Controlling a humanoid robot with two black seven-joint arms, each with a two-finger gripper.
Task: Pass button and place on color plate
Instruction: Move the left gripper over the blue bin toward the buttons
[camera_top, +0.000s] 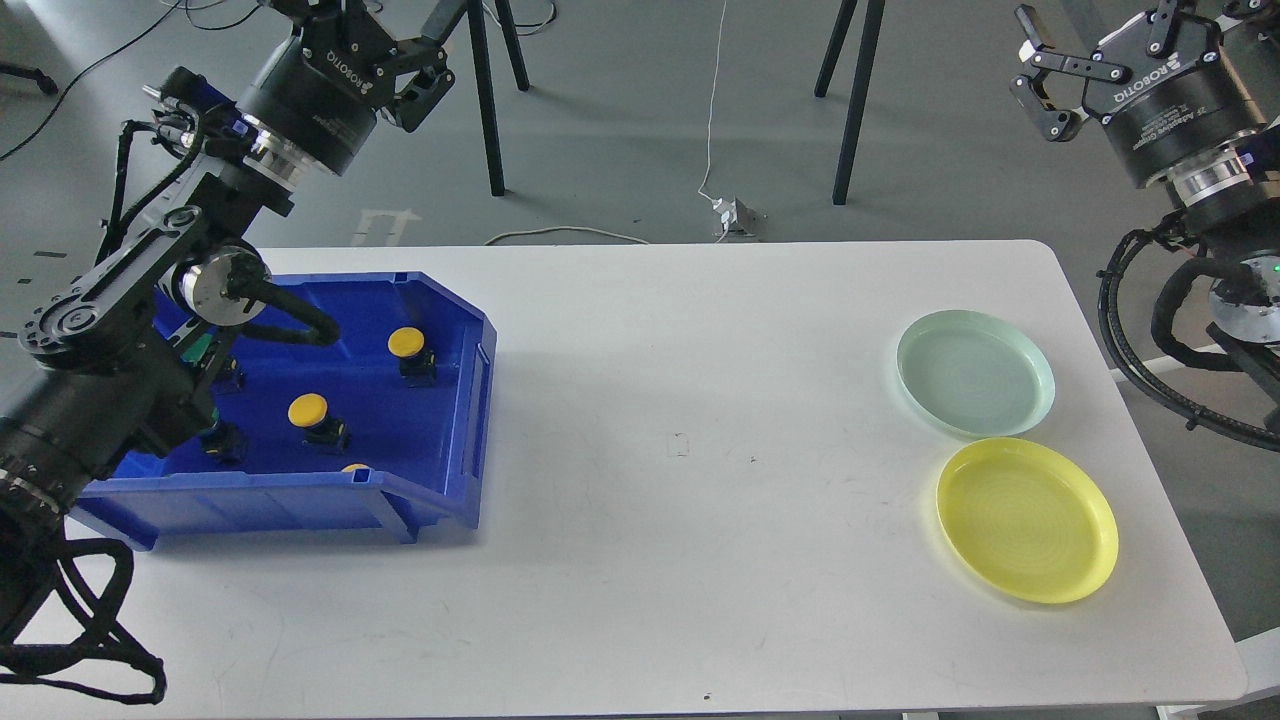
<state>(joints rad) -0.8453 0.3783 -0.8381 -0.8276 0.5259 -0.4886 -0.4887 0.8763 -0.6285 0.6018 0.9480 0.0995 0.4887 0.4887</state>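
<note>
Yellow-capped buttons on black bases sit in the blue bin (470, 420) at the table's left: one button (406, 343) at the back, a second (308, 409) in the middle, and a third (355, 467) peeking over the front wall. More black bases lie partly hidden behind my left arm. At the right stand a pale green plate (975, 372) and, in front of it, a yellow plate (1027, 520), both empty. My left gripper (385, 40) is raised above and behind the bin, open and empty. My right gripper (1035, 85) hangs high beyond the table's right corner, open and empty.
The white table (680, 450) spans the view between bin and plates. Black tripod legs (485, 100) and a white cable with a plug (735, 215) are on the grey floor behind the table.
</note>
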